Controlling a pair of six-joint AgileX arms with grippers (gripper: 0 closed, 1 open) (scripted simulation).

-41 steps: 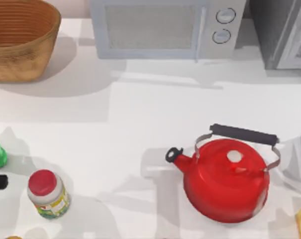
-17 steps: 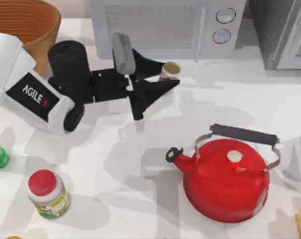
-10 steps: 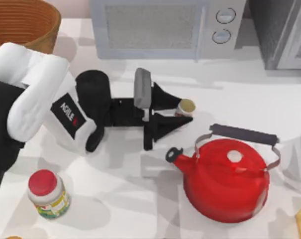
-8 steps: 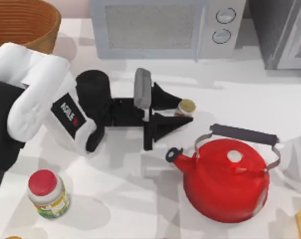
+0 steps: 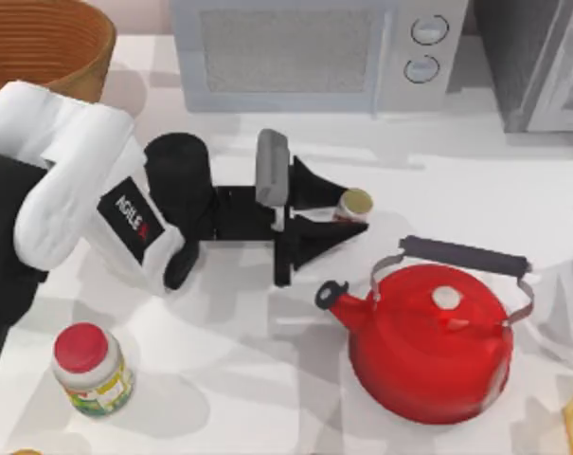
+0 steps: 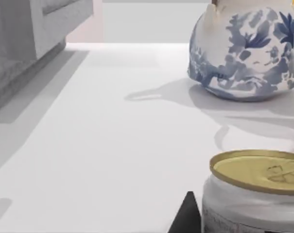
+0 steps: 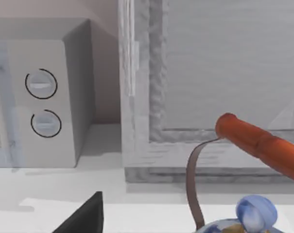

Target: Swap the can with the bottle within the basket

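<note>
Wicker, enamel gloss, dull metal and matt plastic on a smooth white worktop (image 5: 267, 379)

The basket (image 5: 49, 38) is tan woven wicker with ribbed inner walls; the red kettle (image 5: 433, 346) looks like glossy enamel with a matt black grip on a thin metal bail. The can (image 6: 256, 191) has a dull gold-olive metal top and a white, papery-looking label. The left gripper (image 5: 348, 216) is matt black plastic on a smooth white arm shell. A blue-and-white teapot (image 6: 246, 48) looks like glazed ceramic; the microwave (image 5: 314, 52) is matt light grey.
</note>
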